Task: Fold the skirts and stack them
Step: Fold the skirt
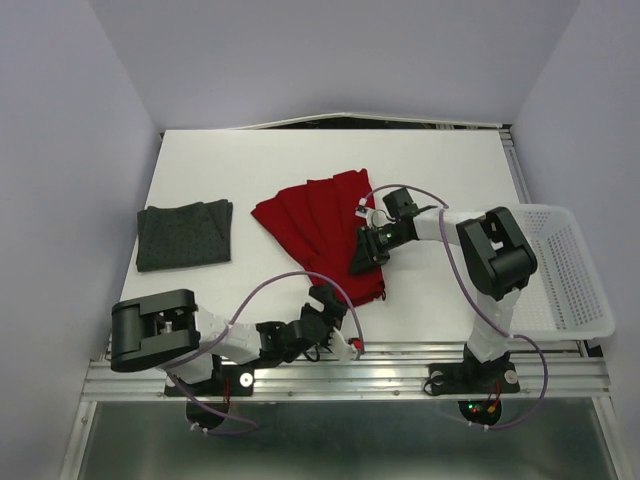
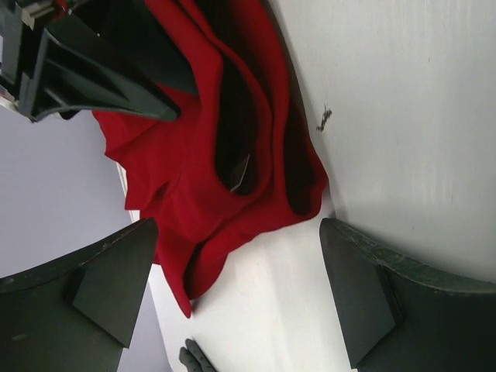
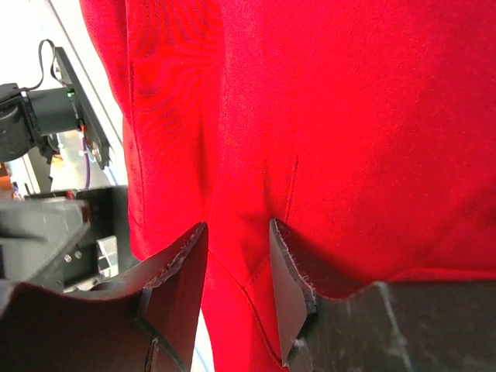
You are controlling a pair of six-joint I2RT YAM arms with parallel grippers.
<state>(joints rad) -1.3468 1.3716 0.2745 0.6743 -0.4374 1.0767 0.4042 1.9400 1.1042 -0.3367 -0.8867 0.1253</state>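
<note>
Top: red skirt (image 1: 320, 235) mid-table, long axis far-left to near-right; grey skirt (image 1: 185, 236) folded flat, well left of it. Left wrist: my left pincer (image 2: 239, 232) spread wide, red skirt just ahead. Right wrist: my right pincer (image 3: 236, 232) part open over red skirt fold.

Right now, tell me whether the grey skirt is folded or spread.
Folded: the grey skirt lies as a compact rectangle, left of the red skirt.
</note>
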